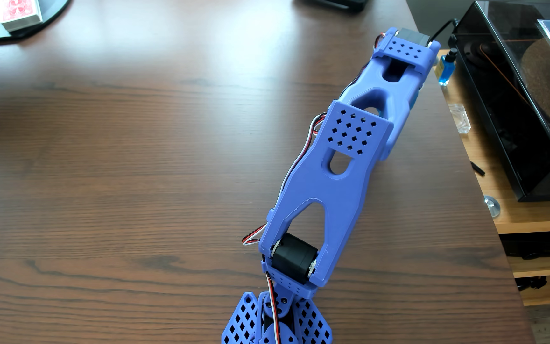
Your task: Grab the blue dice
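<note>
My blue arm [336,158] reaches from its base at the bottom centre up and to the right across the dark wooden table [118,165]. Its wrist end [402,49] hangs over the table's far right corner. The gripper fingers point down under the wrist and are hidden by the arm, so I cannot see how they stand. The blue dice does not show anywhere in this view; it is hidden or out of view.
A red card box [20,13] lies on a pale blue-grey surface with a black rim at the top left. Off the table's right edge, a lower wooden shelf holds a blue liquid bottle [445,67], a clear glass block [459,117] and a black record player [515,99].
</note>
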`<control>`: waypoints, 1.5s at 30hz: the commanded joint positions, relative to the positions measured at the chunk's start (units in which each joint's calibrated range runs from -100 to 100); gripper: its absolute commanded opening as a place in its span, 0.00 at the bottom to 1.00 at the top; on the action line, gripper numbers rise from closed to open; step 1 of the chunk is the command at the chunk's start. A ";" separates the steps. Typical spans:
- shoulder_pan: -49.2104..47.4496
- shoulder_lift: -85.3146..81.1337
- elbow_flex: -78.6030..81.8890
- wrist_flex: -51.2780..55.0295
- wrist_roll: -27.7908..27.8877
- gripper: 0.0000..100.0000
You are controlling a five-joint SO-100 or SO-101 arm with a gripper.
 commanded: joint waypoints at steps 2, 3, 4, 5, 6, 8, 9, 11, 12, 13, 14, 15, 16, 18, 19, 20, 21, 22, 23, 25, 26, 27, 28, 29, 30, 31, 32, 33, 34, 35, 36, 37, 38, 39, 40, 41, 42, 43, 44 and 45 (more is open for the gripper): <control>0.34 -2.32 -4.38 0.64 -0.13 0.01; 0.34 -2.32 -4.38 0.64 -0.13 0.01; 0.26 -2.32 -4.29 0.64 -0.13 0.02; 0.18 -2.32 -4.20 0.64 -0.07 0.02; 0.18 -2.32 -4.20 0.64 -0.07 0.02; 0.10 -1.98 -4.20 0.64 0.03 0.02; 0.01 -1.65 -4.11 0.64 0.14 0.02; -0.15 -1.06 -4.11 0.55 0.24 0.02; -0.48 -0.73 -4.65 0.55 0.19 0.02; -1.30 -0.81 -4.92 0.55 0.19 0.02; -1.95 -1.40 -5.73 0.55 -0.02 0.02; -2.52 -2.24 -7.00 0.55 -0.13 0.02; -3.26 -3.07 -8.09 0.55 -0.18 0.02; -4.32 -4.83 -10.53 0.55 -1.18 0.02; -4.65 -5.67 -11.61 0.55 -1.54 0.02; -4.90 -6.51 -12.70 0.55 -1.65 0.02; -5.22 -7.18 -13.51 0.55 -1.86 0.02; -5.47 -8.01 -14.05 0.55 -1.86 0.02; -5.63 -8.93 -14.41 0.64 -1.97 0.02; -6.21 -10.86 -14.41 0.55 -2.18 0.02; -6.70 -11.86 -14.32 0.64 -2.49 0.02; -7.02 -13.12 -14.14 0.64 -2.91 0.02; -7.43 -14.46 -13.87 0.64 -3.17 0.02; -7.76 -15.71 -13.78 0.64 -3.54 0.02; -8.25 -16.97 -13.69 0.72 -3.86 0.02; -8.50 -18.31 -13.69 0.72 -4.17 0.02; -8.99 -19.90 -13.69 0.72 -4.54 0.02; -9.48 -21.32 -13.69 0.72 -4.80 0.02; -9.97 -22.91 -13.69 1.24 -4.80 0.02; -10.62 -24.50 -13.69 2.18 -4.96 0.02; -11.20 -25.93 -13.69 3.29 -5.12 0.02; -12.18 -27.52 -13.69 4.83 -5.28 0.02; -13.16 -29.19 -13.69 6.54 -5.38 0.02; -14.14 -30.78 -13.69 8.42 -5.91 0.02; -14.96 -32.63 -13.69 10.47 -6.43 0.02; -16.11 -34.55 -13.69 12.44 -6.96 0.02; -17.25 -36.56 -13.69 14.58 -7.28 0.02; -18.56 -38.74 -13.69 16.80 -7.70 0.02; -19.79 -41.08 -13.69 19.11 -8.12 0.02; -21.02 -43.59 -13.69 21.16 -8.43 0.02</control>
